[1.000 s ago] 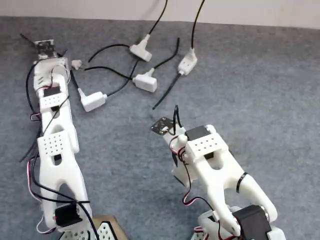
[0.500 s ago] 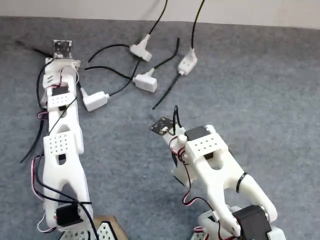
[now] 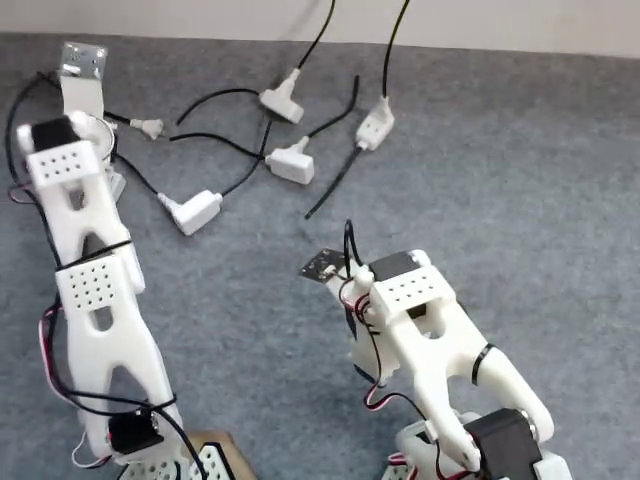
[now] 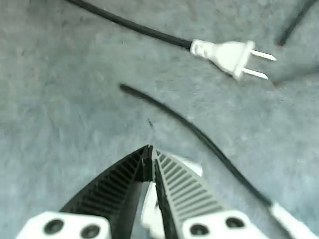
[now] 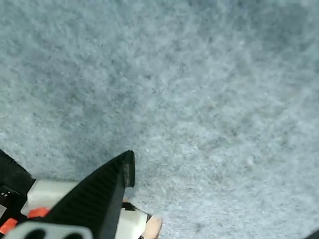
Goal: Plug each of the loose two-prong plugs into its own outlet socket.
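left claw (image 4: 151, 150): tips pressed together, low over the grey table (image 4: 65, 104)
two-prong plug (image 4: 230, 55): lying loose nearby
right claw (image 5: 219, 196): spread apart above the table

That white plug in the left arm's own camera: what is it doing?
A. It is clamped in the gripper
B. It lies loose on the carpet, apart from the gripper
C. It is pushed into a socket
B: the white plug lies on the grey carpet with both prongs bare, and the left gripper has its fingertips closed together well short of it.
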`<state>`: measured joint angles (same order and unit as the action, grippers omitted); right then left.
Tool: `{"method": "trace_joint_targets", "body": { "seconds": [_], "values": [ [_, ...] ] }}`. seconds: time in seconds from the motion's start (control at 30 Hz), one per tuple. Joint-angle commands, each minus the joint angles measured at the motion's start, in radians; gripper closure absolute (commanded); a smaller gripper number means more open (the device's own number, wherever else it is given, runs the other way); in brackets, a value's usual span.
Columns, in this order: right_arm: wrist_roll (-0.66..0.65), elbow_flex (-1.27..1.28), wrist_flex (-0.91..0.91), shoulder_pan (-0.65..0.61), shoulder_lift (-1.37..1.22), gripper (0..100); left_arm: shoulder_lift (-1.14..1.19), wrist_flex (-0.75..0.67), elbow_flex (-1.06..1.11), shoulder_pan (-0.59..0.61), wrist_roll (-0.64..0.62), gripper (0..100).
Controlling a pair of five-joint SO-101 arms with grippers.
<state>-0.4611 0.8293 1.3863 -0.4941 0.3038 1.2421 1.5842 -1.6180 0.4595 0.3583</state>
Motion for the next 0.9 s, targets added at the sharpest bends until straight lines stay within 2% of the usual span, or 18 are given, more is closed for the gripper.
{"method": "trace_joint_targets", "body": {
  "seconds": [0.0, 0.1, 0.2, 0.3, 0.37, 0.4, 0.47, 0.57, 0.7, 0.87],
  "values": [
    [-0.011, -0.008, 0.008, -0.002, 0.012, 45.3, -0.160, 0.072, -0.047, 0.031, 0.011, 99],
    [-0.009, -0.012, 0.004, -0.002, 0.010, 45.3, -0.209, 0.135, -0.041, 0.030, 0.075, 99],
    [0.032, -0.016, 0.002, 0.021, 0.007, 45.3, -0.214, 0.186, -0.038, 0.018, 0.186, 94],
    [0.040, -0.016, -0.033, 0.111, 0.005, 45.3, -0.217, 0.187, -0.038, 0.021, 0.305, 87],
    [0.057, -0.016, -0.058, 0.179, 0.005, 45.3, -0.226, 0.186, -0.044, 0.005, 0.339, 85],
    [0.075, -0.016, -0.074, 0.203, 0.005, 45.3, -0.236, 0.189, -0.039, 0.005, 0.316, 85],
    [0.087, -0.016, -0.082, 0.222, 0.007, 45.3, -0.255, 0.190, 0.004, 0.005, 0.189, 84],
    [0.087, -0.016, -0.079, 0.206, 0.013, 45.3, -0.285, 0.190, 0.194, -0.019, 0.060, 84],
    [0.086, -0.016, -0.081, 0.133, 0.013, 45.3, -0.337, 0.184, 0.406, -0.113, -0.008, 85],
    [0.086, -0.008, -0.081, 0.051, 0.012, 45.3, -0.386, 0.183, 0.435, -0.219, -0.063, 85]
  ]
}}
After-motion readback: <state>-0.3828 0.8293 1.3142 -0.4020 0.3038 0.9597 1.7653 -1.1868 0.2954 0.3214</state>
